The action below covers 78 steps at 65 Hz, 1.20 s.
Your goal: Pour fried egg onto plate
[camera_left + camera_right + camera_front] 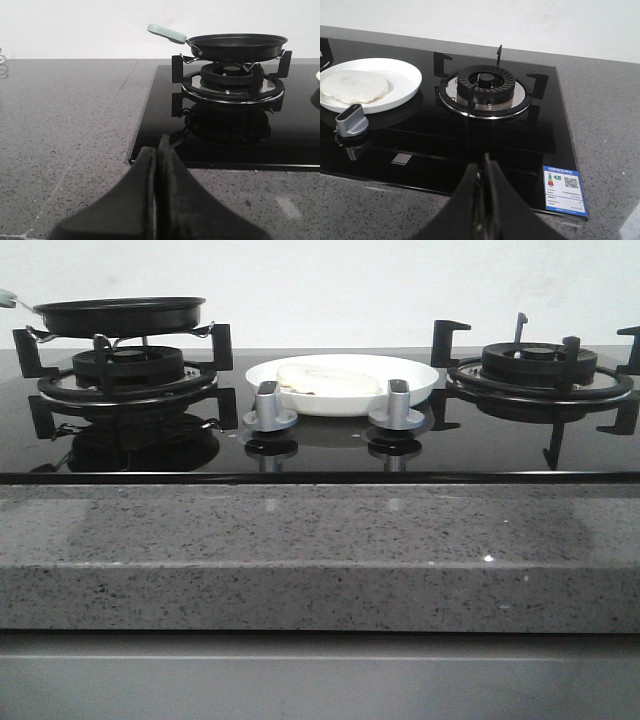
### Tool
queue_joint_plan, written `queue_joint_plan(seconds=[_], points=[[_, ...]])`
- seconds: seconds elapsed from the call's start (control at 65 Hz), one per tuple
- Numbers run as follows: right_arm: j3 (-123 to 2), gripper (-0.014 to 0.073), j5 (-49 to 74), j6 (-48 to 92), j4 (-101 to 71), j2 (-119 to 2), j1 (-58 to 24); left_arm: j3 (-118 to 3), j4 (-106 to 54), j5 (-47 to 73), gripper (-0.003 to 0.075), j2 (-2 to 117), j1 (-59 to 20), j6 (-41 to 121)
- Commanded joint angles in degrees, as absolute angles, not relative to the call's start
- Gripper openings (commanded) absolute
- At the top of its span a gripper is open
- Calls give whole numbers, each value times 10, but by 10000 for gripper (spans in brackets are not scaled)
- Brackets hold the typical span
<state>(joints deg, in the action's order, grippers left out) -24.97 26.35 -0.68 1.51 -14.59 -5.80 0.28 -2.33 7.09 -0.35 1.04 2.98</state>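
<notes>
The fried egg (328, 379), a flat off-white disc, lies on the white plate (415, 378) at the middle of the black glass hob, behind the two knobs. Both also show in the right wrist view: egg (354, 86), plate (402, 75). A black frying pan (120, 315) with a pale green handle (166, 33) sits on the left burner, also in the left wrist view (237, 46). My left gripper (157, 150) is shut and empty over the grey counter, in front of the hob's left front corner. My right gripper (483, 167) is shut and empty at the hob's right front edge.
The right burner (485, 90) with black pan supports (540, 370) stands bare. Two silver knobs (270, 408) (398, 408) stand in front of the plate. A blue energy label (564, 190) is on the hob's right front corner. A grey speckled counter (320, 560) surrounds the hob.
</notes>
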Motion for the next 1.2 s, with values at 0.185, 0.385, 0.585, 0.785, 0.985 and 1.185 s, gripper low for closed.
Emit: queue_joint_plan(seconds=[0.185, 0.385, 0.585, 0.785, 0.985, 1.185], points=[[-264, -66, 215, -7, 14, -150, -57, 7, -30, 20, -19, -14, 10, 23], [-264, -66, 215, -7, 14, -150, -57, 7, -30, 20, -19, -14, 10, 23], [-257, -66, 202, -6, 28, -150, -57, 7, -30, 20, -19, -14, 10, 23], [-138, -66, 53, -6, 52, -96, -17, 7, -30, 20, -19, -14, 10, 23], [-8, -66, 32, -6, 36, -11, 18, 7, -30, 20, -19, -14, 10, 23], [13, -66, 54, -6, 35, 18, 18, 7, -30, 20, -19, -13, 10, 23]])
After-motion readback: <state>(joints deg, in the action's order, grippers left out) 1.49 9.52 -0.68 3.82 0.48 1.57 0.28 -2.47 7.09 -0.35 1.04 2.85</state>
